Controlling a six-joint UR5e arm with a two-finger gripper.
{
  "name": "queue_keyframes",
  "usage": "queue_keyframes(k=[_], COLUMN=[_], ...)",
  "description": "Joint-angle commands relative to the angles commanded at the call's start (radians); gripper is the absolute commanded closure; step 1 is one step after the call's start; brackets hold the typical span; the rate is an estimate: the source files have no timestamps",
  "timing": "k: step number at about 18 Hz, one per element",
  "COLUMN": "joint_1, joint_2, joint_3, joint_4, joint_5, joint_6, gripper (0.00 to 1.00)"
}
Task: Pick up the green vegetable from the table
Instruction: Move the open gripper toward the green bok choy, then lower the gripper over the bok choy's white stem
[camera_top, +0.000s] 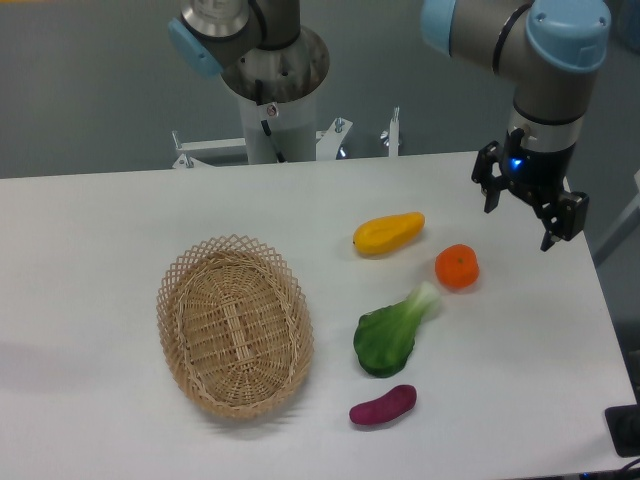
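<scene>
Vegetable (390, 335): we see it flat on the worktop (90, 230), between orange (457, 267) and sweet potato (383, 405).
Risk: we judge its smooth, tapering stalk could slip, or fingers nudge the close orange.
Textures: glossy dark leaf, pale stalk; woven basket (235, 325) well apart.
End effector (525, 210): fingers spread, empty, up right.

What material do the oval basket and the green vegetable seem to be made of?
The oval tan woven basket looks like wicker or rattan: open lattice rim, matte strands. The green vegetable with the pale stalk looks like smooth moulded plastic or rubber, judging by its even colour and soft sheen; which one is unclear.
</scene>
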Motion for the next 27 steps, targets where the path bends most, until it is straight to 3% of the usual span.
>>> queue_keyframes(k=[12,15,22,27], joint_1=[-0.017,-0.034,-0.074,-0.097], joint_2=[-0.009,-0.021,-0.046,-0.09], joint_3=[-0.034,-0.061,-0.204,-0.242], joint_4=[0.0,0.009,0.19,0.219], joint_5=[0.002,0.002,0.002,0.012], joint_6=[-0.008,-0.063,-0.087,-0.136], gripper=[0.0,0.0,0.0,0.0])
